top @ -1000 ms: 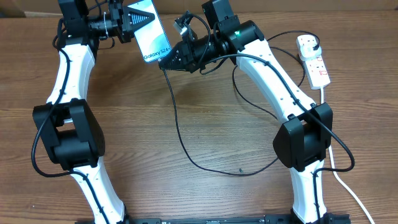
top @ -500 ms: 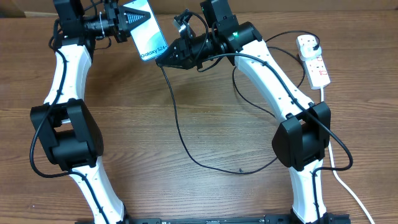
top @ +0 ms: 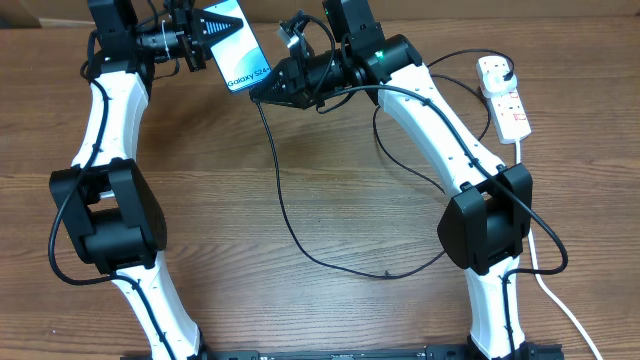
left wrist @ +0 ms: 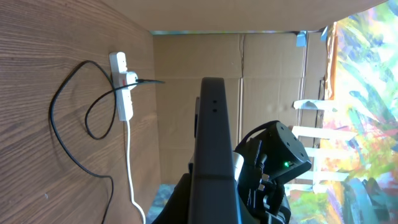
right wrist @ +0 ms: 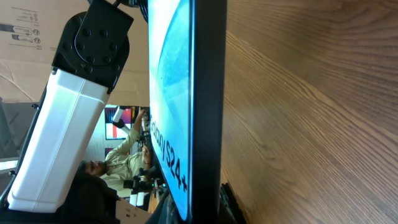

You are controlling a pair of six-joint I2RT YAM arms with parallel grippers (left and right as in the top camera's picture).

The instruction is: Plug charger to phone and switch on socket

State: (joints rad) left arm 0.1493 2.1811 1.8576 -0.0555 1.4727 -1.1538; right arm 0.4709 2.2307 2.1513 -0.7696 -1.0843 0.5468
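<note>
The left gripper (top: 207,32) is clamped on the phone (top: 243,60) and holds it above the table (top: 350,170) at 11 o'clock, screen up, the short edge with the text turned toward 5 o'clock. The right gripper (top: 264,94) is just beside that edge, with its jaws closed. The charger (top: 283,200) comes out from under its tip, but the connector itself is hidden, so I cannot tell if it touches the phone. In the right wrist view the phone's black frame fills the middle, very near the fingers.

From there the cable goes down toward 6 o'clock, bends in a wide loop under the right arm and rises to the socket (top: 508,105) at 2 o'clock, where its plug sits in the far outlet. The white cord (top: 548,285) runs off toward 5 o'clock. A cardboard wall (left wrist: 267,81) stands behind the table
</note>
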